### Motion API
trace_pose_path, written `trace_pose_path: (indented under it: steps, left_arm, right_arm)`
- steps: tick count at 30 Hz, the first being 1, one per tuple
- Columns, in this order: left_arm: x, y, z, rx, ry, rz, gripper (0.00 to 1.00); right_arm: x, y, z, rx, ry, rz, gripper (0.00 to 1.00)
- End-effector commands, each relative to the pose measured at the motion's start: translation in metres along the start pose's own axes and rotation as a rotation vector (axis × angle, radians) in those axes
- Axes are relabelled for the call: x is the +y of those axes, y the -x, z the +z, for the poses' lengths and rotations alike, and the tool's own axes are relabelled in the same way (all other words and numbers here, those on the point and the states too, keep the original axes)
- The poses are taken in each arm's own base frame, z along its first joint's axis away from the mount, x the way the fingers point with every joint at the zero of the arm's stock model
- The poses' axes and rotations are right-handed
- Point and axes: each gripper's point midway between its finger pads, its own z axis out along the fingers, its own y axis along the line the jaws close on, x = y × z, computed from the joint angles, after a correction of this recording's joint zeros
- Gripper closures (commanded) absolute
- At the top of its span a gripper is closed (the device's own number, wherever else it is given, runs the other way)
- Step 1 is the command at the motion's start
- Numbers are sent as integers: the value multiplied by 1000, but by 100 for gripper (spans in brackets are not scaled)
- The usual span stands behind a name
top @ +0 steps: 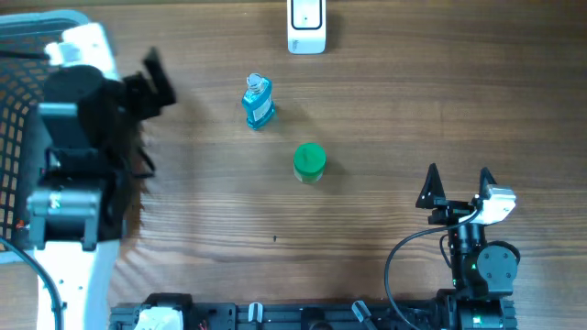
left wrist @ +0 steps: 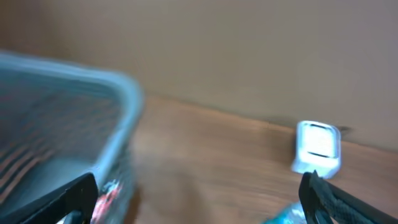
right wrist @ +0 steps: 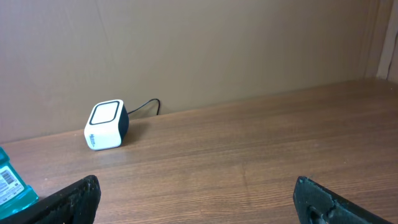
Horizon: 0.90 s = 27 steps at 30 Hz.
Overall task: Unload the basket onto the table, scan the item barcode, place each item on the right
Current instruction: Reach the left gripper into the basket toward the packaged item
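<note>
- The left arm (top: 78, 156) stands at the left edge of the tabletop (top: 385, 110), beside a plastic basket (top: 16, 101). Its forearm reaches toward the far side, and its tool (top: 156, 84) is turned right, toward the middle of the tabletop.
- The left tool is released. Its two dark fingers (left wrist: 73, 194) sit wide apart at the bottom corners of the blurred left wrist view, with nothing between them.
- That view looks past the basket's rim on the left to the white scanner (top: 306, 27) by the back wall. A sliver of the blue bottle (top: 259, 101) shows at the lower edge, beside the right-hand finger.
- The right arm (top: 481, 261) is folded low at the near right corner of the tabletop. Its tool (top: 458, 170) points toward the far edge, well apart from every item.
- The right tool is released too. Its fingers (right wrist: 78, 198) are spread to both lower corners of the right wrist view, with only bare wood between them.
- The blue bottle sits on the tabletop left of centre, on the near side of the scanner and held by neither tool. Its barcode label shows at the left edge of the right wrist view.
- A green-capped jar (top: 309, 162) stands near the bottle, on its near right, apart from it.
- The scanner rests at the middle of the far edge, and a dark cable (right wrist: 146, 106) runs from it toward the wall.
</note>
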Motion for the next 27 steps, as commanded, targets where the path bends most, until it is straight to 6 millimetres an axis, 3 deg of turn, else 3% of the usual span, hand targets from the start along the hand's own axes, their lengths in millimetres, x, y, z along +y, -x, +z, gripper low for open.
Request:
trace_pose_path:
  steps: [1, 9, 14, 18, 22, 27]
  left_arm:
    - [50, -4, 11, 26, 163, -126, 0]
    - [131, -49, 20, 215, 399, -185, 0]
    - [162, -48, 15, 200, 476, -237, 2]
    - [182, -49, 8, 197, 529, -268, 2]
    - [188, -55, 8, 209, 540, -273, 0]
    - [194, -79, 26, 270, 527, -134, 0]
  right_arm:
    - [4, 2, -1, -8, 22, -18, 0]
    - [4, 2, -1, -8, 22, -18, 0]
    - [4, 2, -1, -8, 22, -18, 0]
    - [4, 2, -1, -8, 22, -18, 0]
    - [4, 2, -1, -9, 22, -18, 0]
    - [4, 2, -1, -9, 22, -18, 0]
